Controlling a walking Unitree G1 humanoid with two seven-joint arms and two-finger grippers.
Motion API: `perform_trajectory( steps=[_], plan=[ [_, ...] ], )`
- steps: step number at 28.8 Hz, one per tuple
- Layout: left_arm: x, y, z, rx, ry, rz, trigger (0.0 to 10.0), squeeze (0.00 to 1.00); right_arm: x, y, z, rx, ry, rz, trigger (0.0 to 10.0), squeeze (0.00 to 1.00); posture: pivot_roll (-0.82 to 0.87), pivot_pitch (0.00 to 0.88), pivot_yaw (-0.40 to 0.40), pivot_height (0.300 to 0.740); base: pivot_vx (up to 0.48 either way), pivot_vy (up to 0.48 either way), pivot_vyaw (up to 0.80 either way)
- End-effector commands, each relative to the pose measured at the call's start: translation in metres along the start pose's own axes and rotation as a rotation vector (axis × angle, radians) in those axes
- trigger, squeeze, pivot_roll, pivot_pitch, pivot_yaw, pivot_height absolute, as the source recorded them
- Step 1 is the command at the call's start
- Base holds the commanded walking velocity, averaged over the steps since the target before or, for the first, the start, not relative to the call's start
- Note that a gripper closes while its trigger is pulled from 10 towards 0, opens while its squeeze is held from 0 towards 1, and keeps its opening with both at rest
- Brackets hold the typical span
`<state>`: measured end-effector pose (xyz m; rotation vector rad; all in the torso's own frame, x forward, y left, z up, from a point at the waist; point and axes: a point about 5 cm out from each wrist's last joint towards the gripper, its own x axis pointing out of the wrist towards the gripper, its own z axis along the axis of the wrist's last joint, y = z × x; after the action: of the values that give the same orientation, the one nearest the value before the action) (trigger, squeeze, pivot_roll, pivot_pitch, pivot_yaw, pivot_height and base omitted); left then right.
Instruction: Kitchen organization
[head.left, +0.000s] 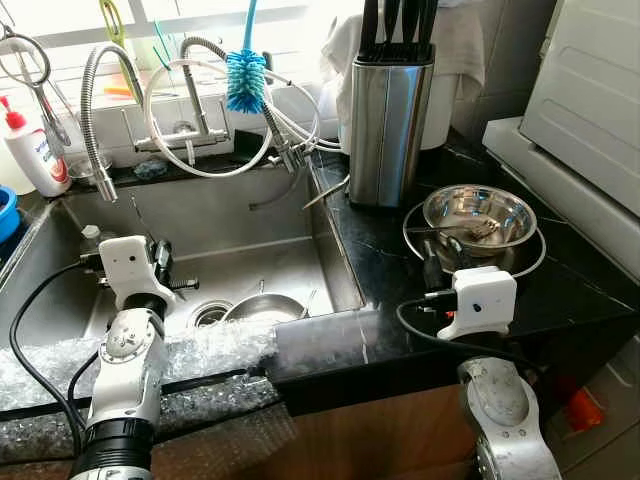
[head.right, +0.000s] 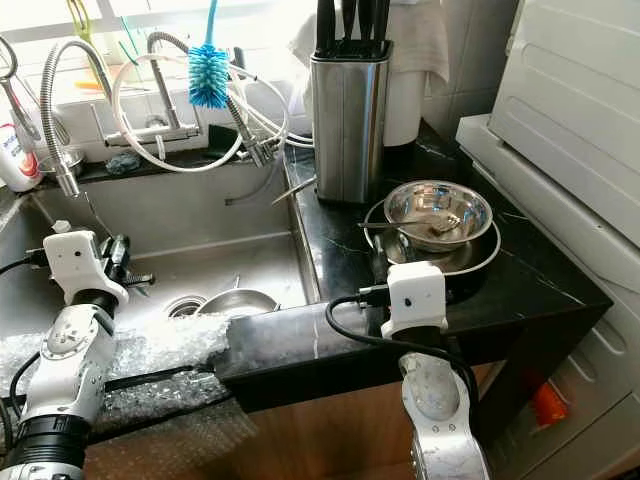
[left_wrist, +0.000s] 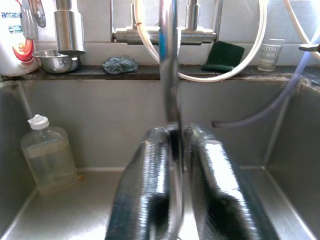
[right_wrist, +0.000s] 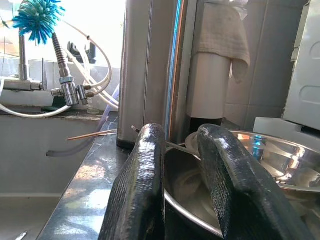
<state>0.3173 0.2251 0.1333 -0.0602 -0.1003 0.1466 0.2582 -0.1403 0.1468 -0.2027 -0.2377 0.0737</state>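
Left fingers (left_wrist: 175, 190) around thin utensil (left_wrist: 169, 75).

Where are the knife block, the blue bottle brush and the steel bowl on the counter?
knife block (head.left: 385, 125), left eye view, on the middle of its steel front.
blue bottle brush (head.left: 245, 82), left eye view, on the bristle head.
steel bowl (head.left: 478, 215), left eye view, on its inner wall.

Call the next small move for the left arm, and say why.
Probably lower the left gripper a little toward the sink floor before releasing. Its jaws are clamped on a thin metal utensil, held above the basin, with a steel bowl lying by the drain. The right gripper sits at the counter dishes, so it is not in the way.
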Motion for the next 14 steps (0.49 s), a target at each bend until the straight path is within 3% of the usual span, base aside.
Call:
perform_trajectory(
  steps=[1, 10, 11, 14],
  plan=[
    [-0.003, -0.004, -0.014, -0.023, 0.062, -0.011, 10.0, 1.0, 0.003, 0.002, 0.0, 0.005, 0.005, 0.008, 10.0, 0.0, -0.08, 0.0, 0.085, 0.74, 0.0, 0.0, 0.0],
    [-0.004, -0.009, -0.009, -0.02, 0.029, -0.031, 10.0, 1.0, 0.004, 0.004, 0.0, 0.006, 0.003, 0.01, 10.0, 0.0, -0.08, 0.0, 0.09, 0.74, 0.0, 0.0, 0.0],
    [-0.003, -0.011, -0.001, -0.015, -0.017, -0.04, 10.0, 0.0, 0.004, 0.004, 0.0, 0.006, 0.002, 0.01, 10.0, 0.0, -0.08, 0.0, 0.09, 0.74, 0.0, 0.0, 0.0],
    [-0.002, -0.014, 0.013, -0.023, -0.087, -0.048, 10.0, 0.0, 0.004, 0.005, 0.0, 0.008, 0.001, 0.01, 10.0, 0.0, -0.08, 0.0, 0.092, 0.74, 0.0, 0.0, 0.0]
  ],
)
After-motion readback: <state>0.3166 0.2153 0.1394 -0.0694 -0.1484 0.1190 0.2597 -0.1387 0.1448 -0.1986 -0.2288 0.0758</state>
